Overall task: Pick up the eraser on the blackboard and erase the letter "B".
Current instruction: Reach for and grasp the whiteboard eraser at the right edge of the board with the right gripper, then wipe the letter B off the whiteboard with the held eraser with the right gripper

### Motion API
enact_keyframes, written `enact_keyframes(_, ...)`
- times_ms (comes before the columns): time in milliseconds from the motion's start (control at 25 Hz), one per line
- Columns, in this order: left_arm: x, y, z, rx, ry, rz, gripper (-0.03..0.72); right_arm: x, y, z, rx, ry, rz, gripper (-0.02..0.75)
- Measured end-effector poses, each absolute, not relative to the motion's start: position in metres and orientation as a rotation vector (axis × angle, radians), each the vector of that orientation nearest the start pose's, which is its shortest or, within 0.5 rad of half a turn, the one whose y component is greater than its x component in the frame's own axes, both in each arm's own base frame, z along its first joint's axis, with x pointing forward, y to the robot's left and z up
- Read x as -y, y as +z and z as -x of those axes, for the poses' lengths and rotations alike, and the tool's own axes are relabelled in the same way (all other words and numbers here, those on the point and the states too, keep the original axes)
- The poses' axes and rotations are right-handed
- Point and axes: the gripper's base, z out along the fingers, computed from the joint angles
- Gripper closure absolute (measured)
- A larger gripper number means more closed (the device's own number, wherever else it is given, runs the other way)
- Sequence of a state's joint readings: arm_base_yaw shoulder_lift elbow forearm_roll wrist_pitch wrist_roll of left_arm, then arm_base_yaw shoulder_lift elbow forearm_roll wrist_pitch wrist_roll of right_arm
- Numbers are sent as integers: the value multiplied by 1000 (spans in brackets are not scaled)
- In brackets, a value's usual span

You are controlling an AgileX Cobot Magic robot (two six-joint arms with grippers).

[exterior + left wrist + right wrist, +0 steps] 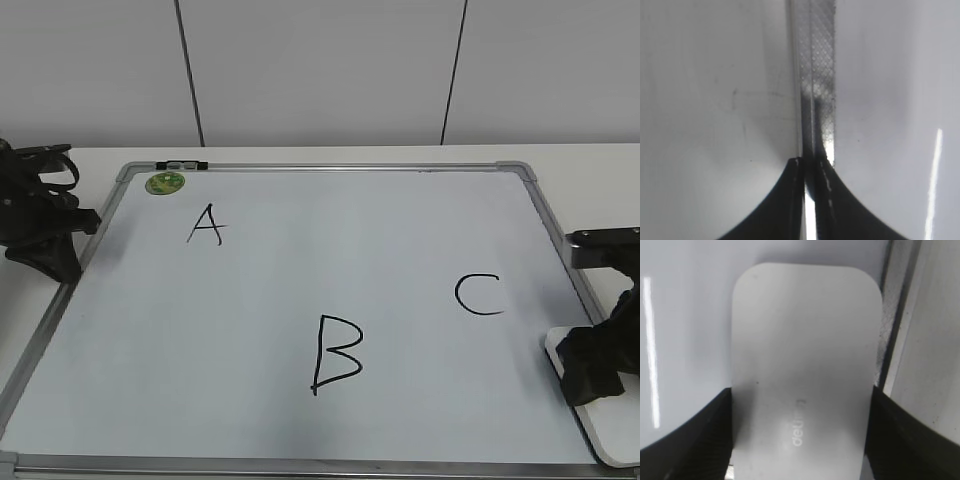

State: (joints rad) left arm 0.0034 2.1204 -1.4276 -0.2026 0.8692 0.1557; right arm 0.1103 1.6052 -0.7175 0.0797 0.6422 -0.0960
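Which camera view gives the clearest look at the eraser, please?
The right wrist view: the eraser fills it, between the right gripper's fingers. The exterior view shows only part of it under that gripper; the left wrist view shows none.
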Motion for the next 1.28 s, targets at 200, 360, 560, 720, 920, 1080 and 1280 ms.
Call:
enact_keyframes(200,13,130,-409,-3024,-232,-44,676,-32,151,-249,-3014,81,221,193)
enact_keyframes(360,13,130,-409,-3024,-232,-44,676,-33,169,-255,-2997,87,226,193)
enact_keyframes(560,13,130,-409,-3024,-232,-44,676,-34,198,-262,-2948,94,231,194)
enact_keyframes(720,13,130,-409,-3024,-232,-44,676,-38,220,-270,-2942,123,277,194)
enact_keyframes(920,13,130,-409,-3024,-232,-44,676,-69,243,-275,-2888,144,450,192)
enact_keyframes(1080,13,130,-409,-3024,-232,-44,676,-105,256,-275,-2824,179,617,192)
enact_keyframes(1280,13,130,-409,-3024,-232,-44,676,-148,250,-281,-2810,201,791,192)
